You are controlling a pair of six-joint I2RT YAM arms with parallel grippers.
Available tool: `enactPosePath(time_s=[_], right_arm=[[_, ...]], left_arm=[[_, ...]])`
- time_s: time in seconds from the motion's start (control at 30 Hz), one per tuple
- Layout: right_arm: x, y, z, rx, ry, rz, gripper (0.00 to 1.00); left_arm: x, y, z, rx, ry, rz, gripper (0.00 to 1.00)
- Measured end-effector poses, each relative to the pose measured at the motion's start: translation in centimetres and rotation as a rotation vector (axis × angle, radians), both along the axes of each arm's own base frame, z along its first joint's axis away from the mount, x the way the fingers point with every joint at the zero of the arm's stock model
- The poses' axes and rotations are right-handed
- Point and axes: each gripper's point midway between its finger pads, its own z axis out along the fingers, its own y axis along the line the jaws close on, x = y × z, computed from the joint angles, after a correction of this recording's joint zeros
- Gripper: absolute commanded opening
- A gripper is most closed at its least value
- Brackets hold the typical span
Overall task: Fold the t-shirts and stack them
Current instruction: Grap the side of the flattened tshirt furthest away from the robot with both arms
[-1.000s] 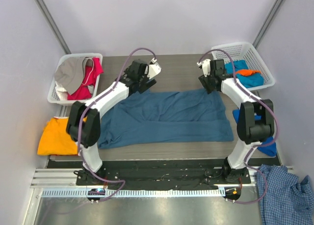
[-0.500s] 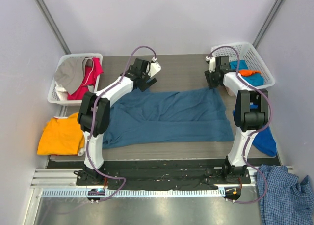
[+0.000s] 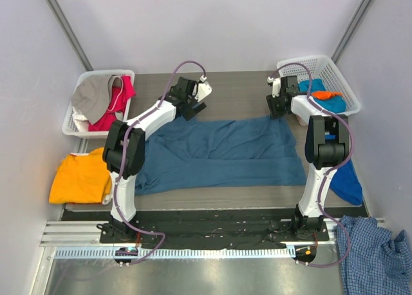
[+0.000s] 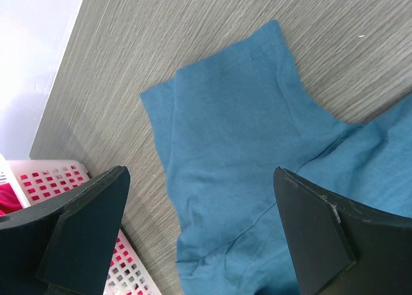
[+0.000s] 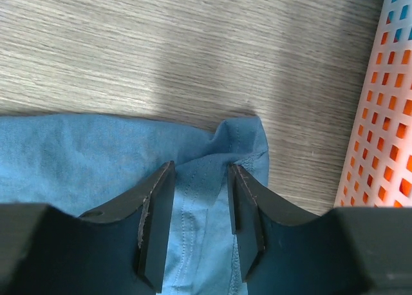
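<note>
A large dark teal-blue t-shirt lies spread flat across the middle of the table. My left gripper hovers wide open over its far left sleeve, fingers well apart and touching nothing. My right gripper is down at the shirt's far right corner. Its jaws are half closed, with a gap still between them, straddling a raised fold of the hem. An orange t-shirt lies at the table's left edge.
A white basket at the far left holds grey and red tees. Another white basket at the far right holds turquoise and orange cloth, and its wall is close beside my right gripper. Blue cloth lies right of the right arm. A checked shirt sits near right.
The right arm came down to the shirt's far right corner and its jaws have narrowed around the hem. The left arm stretched slightly farther over the sleeve, still wide open.
</note>
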Motion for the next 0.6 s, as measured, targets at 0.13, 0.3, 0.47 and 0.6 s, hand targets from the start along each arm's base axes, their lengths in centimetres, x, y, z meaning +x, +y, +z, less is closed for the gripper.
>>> enactPosePath(time_s=[0.13, 0.3, 0.47, 0.6], right_arm=[[0.0, -0.08, -0.07, 0.0, 0.001, -0.001, 0.36], [0.07, -0.2, -0.35, 0.0, 0.006, -0.002, 0.2], [0.34, -0.23, -0.84, 0.0, 0.011, -0.004, 0.07], [0.36, -0.27, -0.93, 0.0, 0.013, -0.005, 0.01]], left_arm=[[0.05, 0.11, 0.06, 0.005, -0.004, 0.004, 1.0], [0.09, 0.18, -0.03, 0.011, -0.007, 0.002, 1.0], [-0.02, 0.38, -0.37, 0.028, -0.005, -0.004, 1.0], [-0.08, 0.5, -0.6, 0.034, -0.004, -0.003, 1.0]])
